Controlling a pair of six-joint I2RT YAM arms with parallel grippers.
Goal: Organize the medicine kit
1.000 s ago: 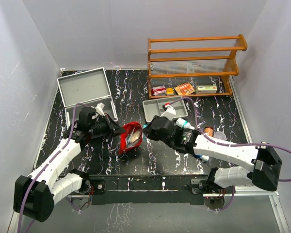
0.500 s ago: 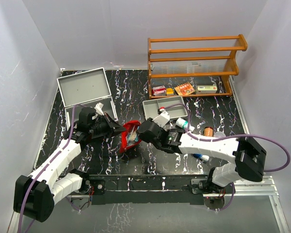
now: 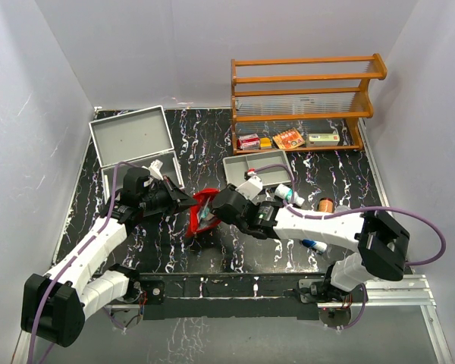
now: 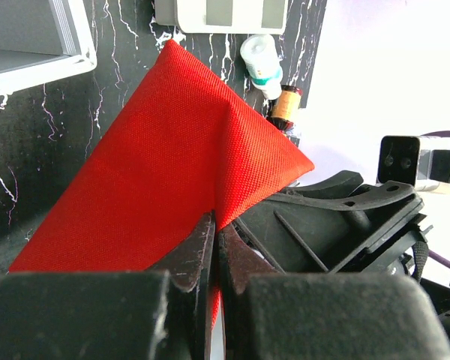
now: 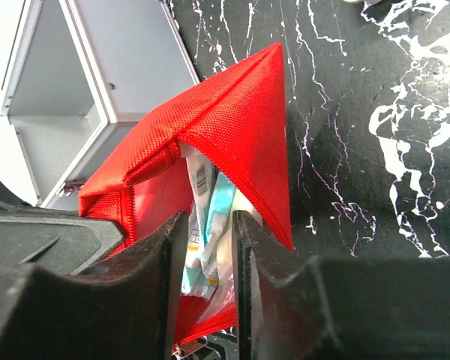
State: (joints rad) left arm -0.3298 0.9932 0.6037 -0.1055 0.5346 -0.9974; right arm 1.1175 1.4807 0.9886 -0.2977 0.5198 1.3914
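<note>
The medicine kit (image 3: 129,136) is a silver-grey metal case lying open at the back left; part of it also shows in the right wrist view (image 5: 127,52). A red fabric pouch (image 3: 195,222) stands open between the arms. My left gripper (image 4: 216,225) is shut on the pouch's fabric (image 4: 172,150) and holds its mouth up. My right gripper (image 5: 210,221) reaches into the pouch's mouth (image 5: 232,127). Its jaws stand a little apart, with white and light-blue packets (image 5: 206,199) loose between them inside the pouch.
A grey divided tray (image 3: 241,176) sits behind the right arm. A wooden rack (image 3: 303,98) with small boxes on its bottom shelf stands at the back right. A white bottle (image 3: 288,194), an amber bottle (image 3: 326,205) and a small blue tube (image 3: 315,245) lie at the right.
My right arm has moved left, bringing the packets into the pouch's mouth, and its jaws have parted. The left arm has kept still, holding the pouch.
</note>
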